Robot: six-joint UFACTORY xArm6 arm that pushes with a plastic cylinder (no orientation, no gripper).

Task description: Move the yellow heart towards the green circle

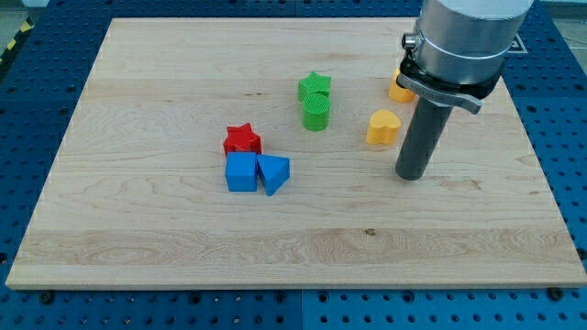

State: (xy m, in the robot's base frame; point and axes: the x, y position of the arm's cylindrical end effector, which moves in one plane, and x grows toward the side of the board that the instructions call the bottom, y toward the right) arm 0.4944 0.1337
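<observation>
The yellow heart [382,126] lies right of the board's middle. The green circle [315,112] stands to its left, touching the green star [314,87] just above it. My tip [412,174] rests on the board below and to the right of the yellow heart, a short gap away from it. The rod rises to the arm's grey body at the view's top right.
A second yellow block [400,86] sits partly hidden behind the arm at the upper right. A red star [242,139], a blue cube [241,171] and a blue triangle [273,172] cluster left of centre. The wooden board [138,229] lies on a blue perforated table.
</observation>
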